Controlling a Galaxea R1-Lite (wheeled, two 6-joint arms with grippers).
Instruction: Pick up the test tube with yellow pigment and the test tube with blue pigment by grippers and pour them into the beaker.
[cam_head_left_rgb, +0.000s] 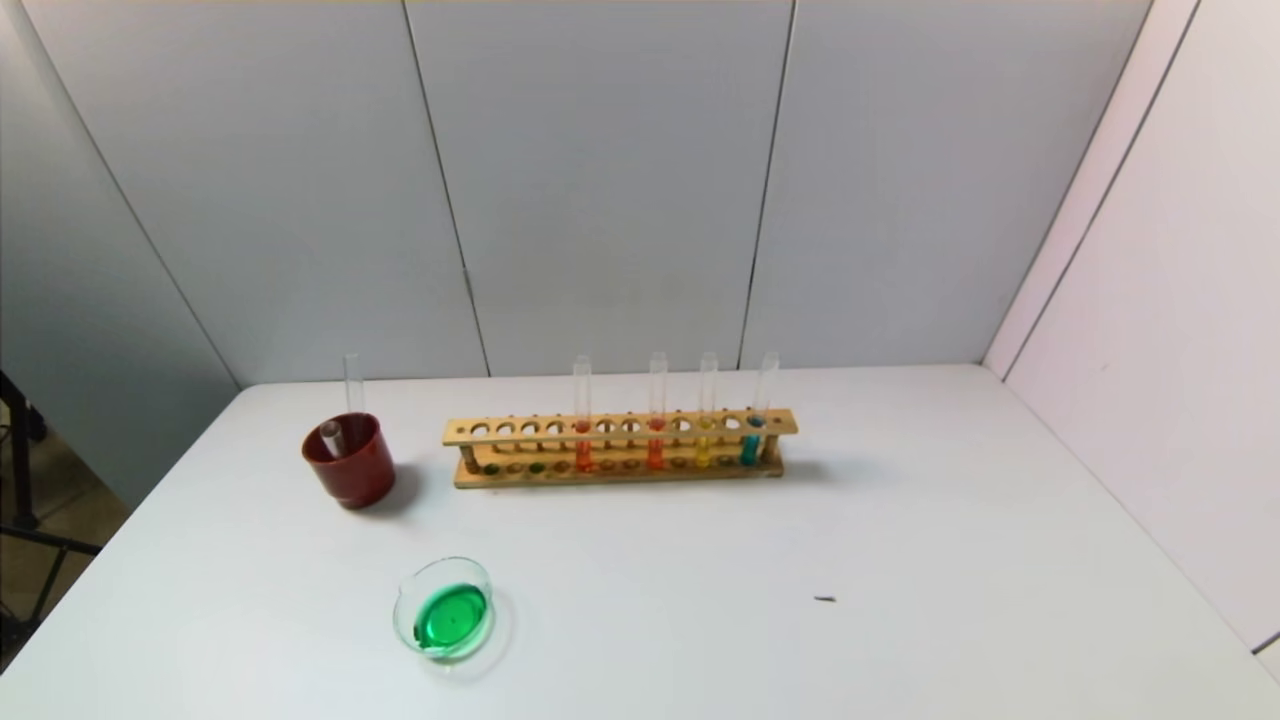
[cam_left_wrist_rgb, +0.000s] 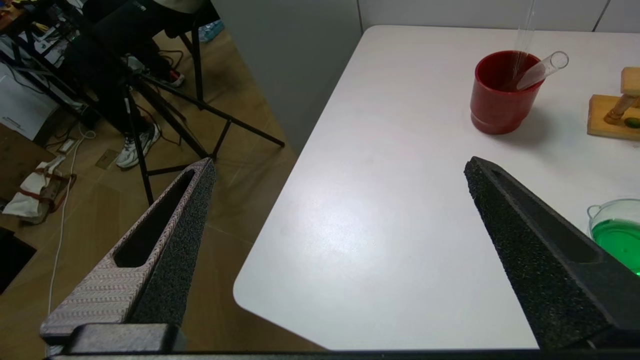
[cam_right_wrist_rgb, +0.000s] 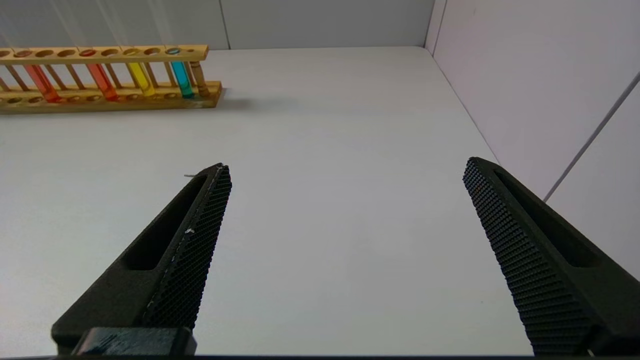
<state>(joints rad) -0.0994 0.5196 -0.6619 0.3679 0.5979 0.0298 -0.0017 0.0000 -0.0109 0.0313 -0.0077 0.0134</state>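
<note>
Beaker (cam_head_left_rgb: 445, 609) is sitting near the table's (cam_head_left_rgb: 900, 560) front left, holding green liquid, with the red cup (cam_head_left_rgb: 349, 461) behind it containing two empty tubes (cam_left_wrist_rgb: 541, 70). Yellow tube (cam_head_left_rgb: 705, 428) and blue tube (cam_head_left_rgb: 755, 425) are standing upright in the wooden rack (cam_head_left_rgb: 620, 447), at its right end, next to two orange tubes (cam_head_left_rgb: 583, 430). Left gripper (cam_left_wrist_rgb: 340, 170) is hovering over the table's left edge with fingers spread wide and nothing between them; right gripper (cam_right_wrist_rgb: 345, 170) is hovering over the table's right side, fingers equally wide apart.

We are seeing green liquid in the beaker (cam_head_left_rgb: 444, 610), a dark red cup (cam_head_left_rgb: 349, 459) and a tan wooden rack (cam_head_left_rgb: 620, 448) on the white bench (cam_head_left_rgb: 900, 560). In the rack, two orange tubes, one yellow (cam_head_left_rgb: 704, 444) and one cyan-blue (cam_head_left_rgb: 752, 441) are showing.
</note>
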